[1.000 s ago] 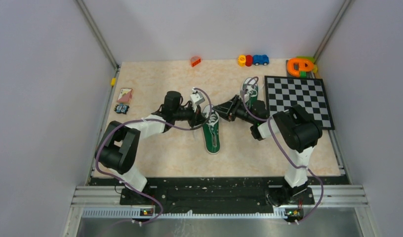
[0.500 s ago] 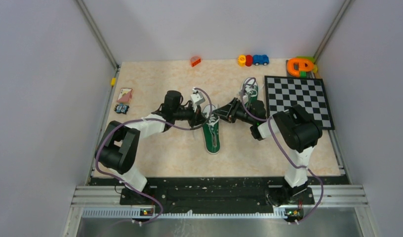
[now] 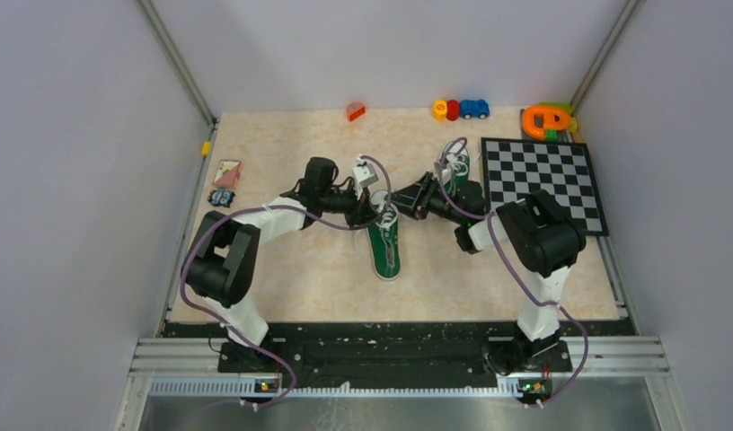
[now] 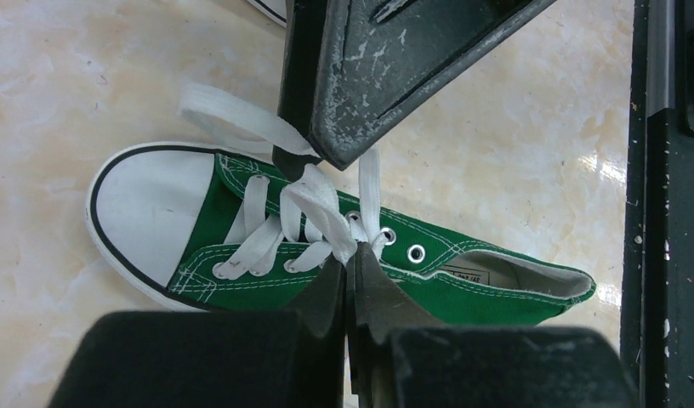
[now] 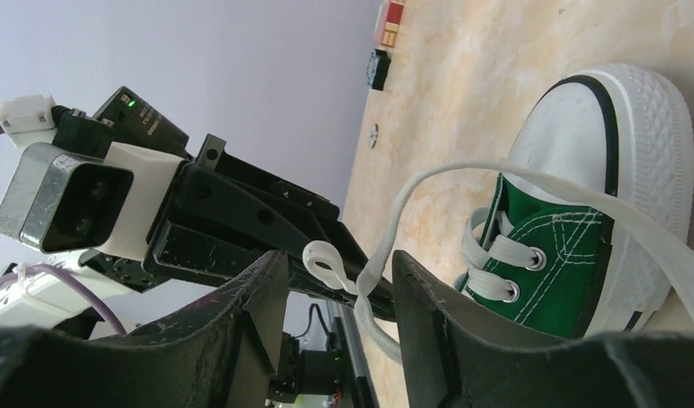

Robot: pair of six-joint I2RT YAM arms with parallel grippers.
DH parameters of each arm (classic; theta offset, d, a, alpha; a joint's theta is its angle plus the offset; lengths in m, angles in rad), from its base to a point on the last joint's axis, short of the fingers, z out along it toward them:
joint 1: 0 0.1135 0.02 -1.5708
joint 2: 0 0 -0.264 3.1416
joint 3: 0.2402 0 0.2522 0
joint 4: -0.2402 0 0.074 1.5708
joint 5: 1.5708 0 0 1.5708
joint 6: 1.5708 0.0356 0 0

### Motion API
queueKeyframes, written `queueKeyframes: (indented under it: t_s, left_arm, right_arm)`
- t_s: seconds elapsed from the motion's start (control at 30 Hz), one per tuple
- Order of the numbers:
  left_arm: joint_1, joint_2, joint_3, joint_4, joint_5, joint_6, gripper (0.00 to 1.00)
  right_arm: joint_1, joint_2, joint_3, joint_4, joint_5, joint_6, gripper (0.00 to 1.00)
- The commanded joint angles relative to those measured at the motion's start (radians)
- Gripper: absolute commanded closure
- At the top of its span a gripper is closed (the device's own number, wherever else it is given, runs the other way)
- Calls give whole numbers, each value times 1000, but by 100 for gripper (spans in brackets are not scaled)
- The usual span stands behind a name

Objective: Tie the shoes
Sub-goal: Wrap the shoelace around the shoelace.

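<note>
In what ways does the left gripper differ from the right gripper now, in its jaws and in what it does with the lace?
The left gripper is shut; the right gripper stands open. The left gripper pinches the white lace above the eyelets of the green shoe; the right gripper grips nothing, a strand only passes between its fingers. Both work at the same shoe, tips close together.

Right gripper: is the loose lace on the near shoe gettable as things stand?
Probably yes. The right gripper stands open, and the lace runs through the gap between its fingers. The left gripper, shut on the lace at the eyelets of the shoe, sits close, so room is tight.
</note>
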Motion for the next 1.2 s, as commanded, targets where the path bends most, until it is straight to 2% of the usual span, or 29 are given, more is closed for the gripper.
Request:
queueKeyframes:
  t_s: [0.0, 0.13, 0.27, 0.43, 0.73, 0.93, 1.17]
  left_arm:
    - [5, 18, 53, -14, 47, 13, 100]
    - [0, 23, 61, -8, 60, 14, 100]
    - [-5, 38, 83, -9, 87, 14, 100]
    - [-13, 62, 115, -19, 108, 15, 100]
    - [-24, 106, 172, -83, 119, 37, 100]
    - [-30, 125, 226, -182, 105, 96, 100]
    - [-36, 142, 285, -276, 93, 147, 100]
  right_arm:
    - [1, 11, 17, 80, -19, -13, 49]
    - [3, 18, 28, 76, -28, -15, 46]
    - [3, 25, 28, 104, -38, -18, 37]
    - [6, 33, 34, 87, -49, -33, 37]
    - [7, 54, 56, 105, -66, -30, 44]
    - [11, 52, 66, 63, -72, -54, 44]
    - [13, 38, 73, -16, -75, -96, 53]
